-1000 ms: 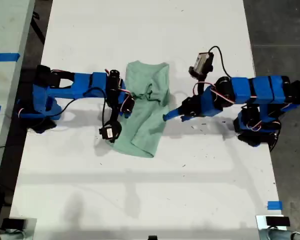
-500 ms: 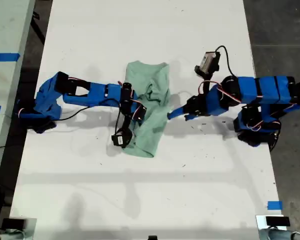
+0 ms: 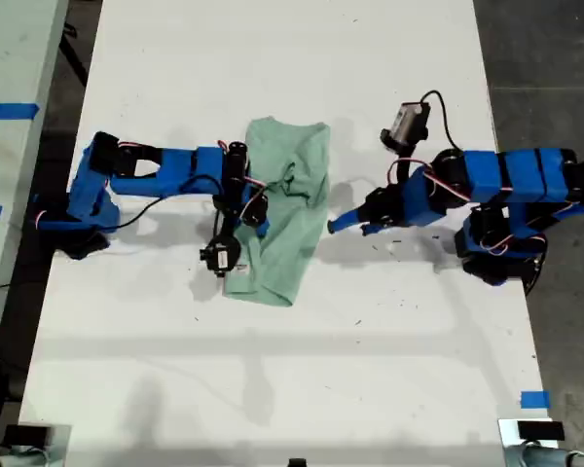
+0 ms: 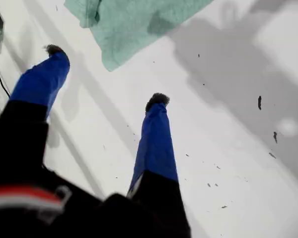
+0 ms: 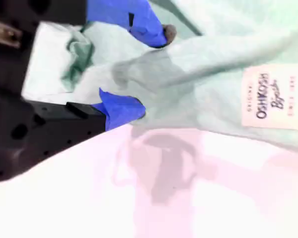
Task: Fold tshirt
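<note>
The pale mint-green tshirt [image 3: 294, 170] lies crumpled and partly folded in the middle of the white table [image 3: 273, 389]. My second gripper [image 3: 256, 209] reaches in from the exterior view's left and is shut on a raised fold of the tshirt [image 5: 228, 49]. In the second wrist view the cloth bunches between its blue fingers [image 5: 156, 29], and the shirt's white tag [image 5: 270, 96] lies near them. My first gripper [image 3: 333, 224] comes from the exterior view's right and stands open [image 4: 106, 74] just off the shirt's edge [image 4: 139, 25], with nothing between its fingertips.
Both blue arm bases sit at the table's side edges in the exterior view. A blue tape mark [image 3: 533, 399] is near the lower right corner of that view. A second pale surface with blue tape [image 3: 8, 110] runs along its left, and dark floor lies to its right.
My second gripper pushed right across the shirt, then drew back left with the cloth, and the shirt's lower part shifted left. My first gripper edged slightly away from the shirt.
</note>
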### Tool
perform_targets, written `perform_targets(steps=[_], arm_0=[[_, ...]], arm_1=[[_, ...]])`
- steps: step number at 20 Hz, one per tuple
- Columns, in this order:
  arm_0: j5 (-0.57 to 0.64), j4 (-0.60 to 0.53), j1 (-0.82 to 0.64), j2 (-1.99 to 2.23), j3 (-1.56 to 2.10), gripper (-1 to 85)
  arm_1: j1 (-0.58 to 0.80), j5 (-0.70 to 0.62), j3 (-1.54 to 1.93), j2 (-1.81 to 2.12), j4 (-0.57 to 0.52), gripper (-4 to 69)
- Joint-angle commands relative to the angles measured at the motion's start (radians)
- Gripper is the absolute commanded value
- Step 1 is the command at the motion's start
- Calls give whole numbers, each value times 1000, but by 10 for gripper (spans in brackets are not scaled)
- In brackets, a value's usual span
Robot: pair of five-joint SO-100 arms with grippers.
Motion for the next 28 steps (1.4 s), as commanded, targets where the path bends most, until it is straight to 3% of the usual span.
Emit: perform_targets(steps=[1, 6, 8, 10, 11, 17, 28], arm_0=[[-5, 147, -37, 230, 3, 180], [-31, 184, -6, 446, 222, 182], [-92, 64, 41, 566, 440, 201], [-172, -167, 101, 732, 730, 194], [-215, -206, 126, 767, 807, 196], [-353, -298, 210, 913, 1034, 199], [-359, -350, 230, 962, 1094, 194]], arm_1=[[12, -2, -3, 54, -18, 297], [-25, 37, 23, 106, 31, 300], [-61, 69, 51, 141, 55, 298], [-104, 101, 91, 169, 57, 298], [-126, 117, 100, 170, 58, 300], [-206, 187, 123, 163, 58, 309], [-225, 190, 21, -6, 38, 318]])
